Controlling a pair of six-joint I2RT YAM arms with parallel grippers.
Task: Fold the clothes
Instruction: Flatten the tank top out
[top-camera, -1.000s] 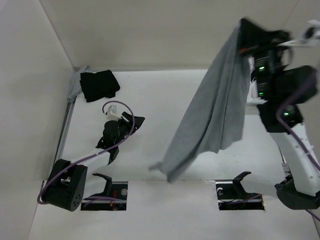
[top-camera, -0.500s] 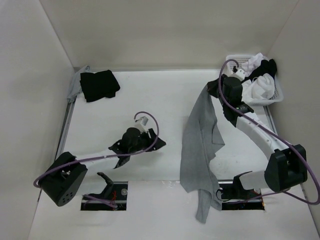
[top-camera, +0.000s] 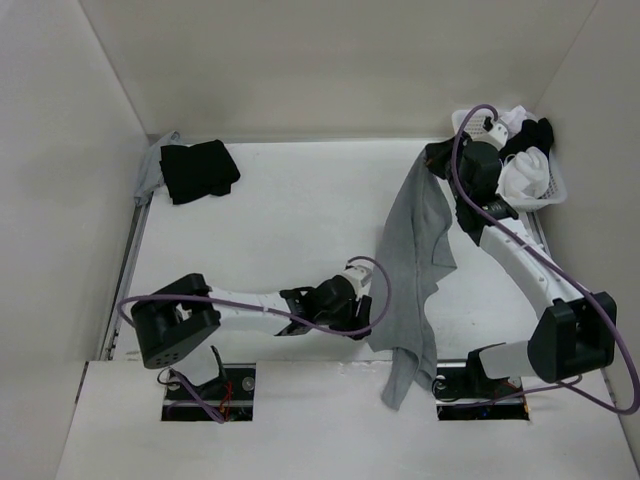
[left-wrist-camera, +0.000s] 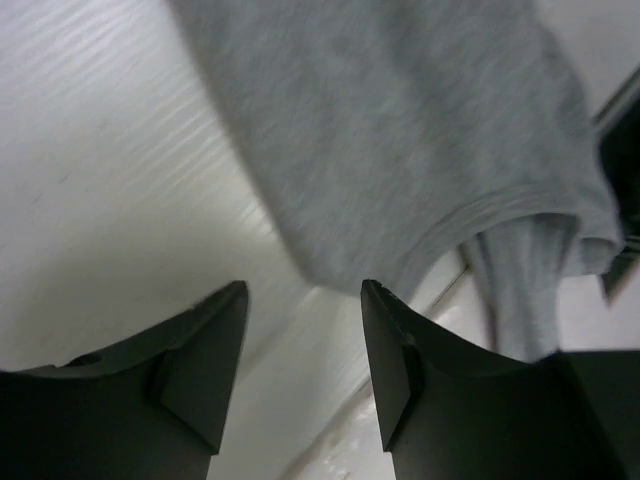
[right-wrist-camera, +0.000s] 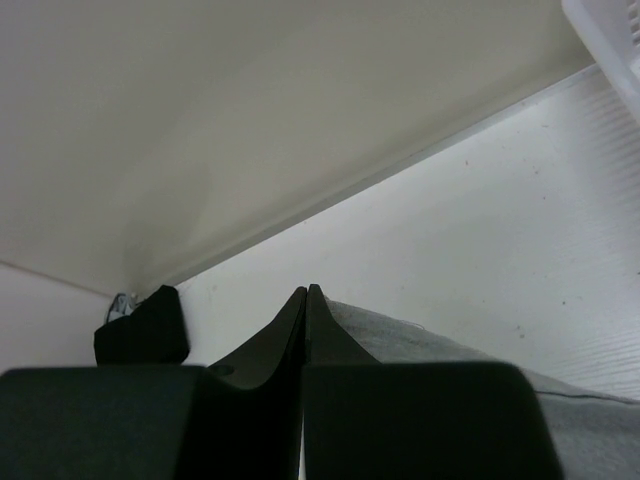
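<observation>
The clothes, a light-grey top (top-camera: 415, 260), hang in a long strip from my right gripper (top-camera: 433, 158), which is shut on their upper end at the back right. The lower part drapes on the table and trails over the front edge. In the right wrist view the shut fingers (right-wrist-camera: 305, 292) have grey fabric (right-wrist-camera: 450, 350) just beside them. My left gripper (top-camera: 374, 312) reaches low across the table to the garment's left edge, open. In the left wrist view the hem of the grey top (left-wrist-camera: 400, 150) lies just ahead of the open fingertips (left-wrist-camera: 305, 290), with nothing between them.
A black folded garment (top-camera: 200, 170) lies at the back left on a pale cloth (top-camera: 150, 172). A white basket (top-camera: 548, 196) with white and black bundled clothes (top-camera: 525, 160) stands at the back right, close behind the right arm. Walls enclose the table on three sides.
The right arm has come down from high up, so the grey top now drapes onto the table. The left arm has swung right to the garment's lower left edge.
</observation>
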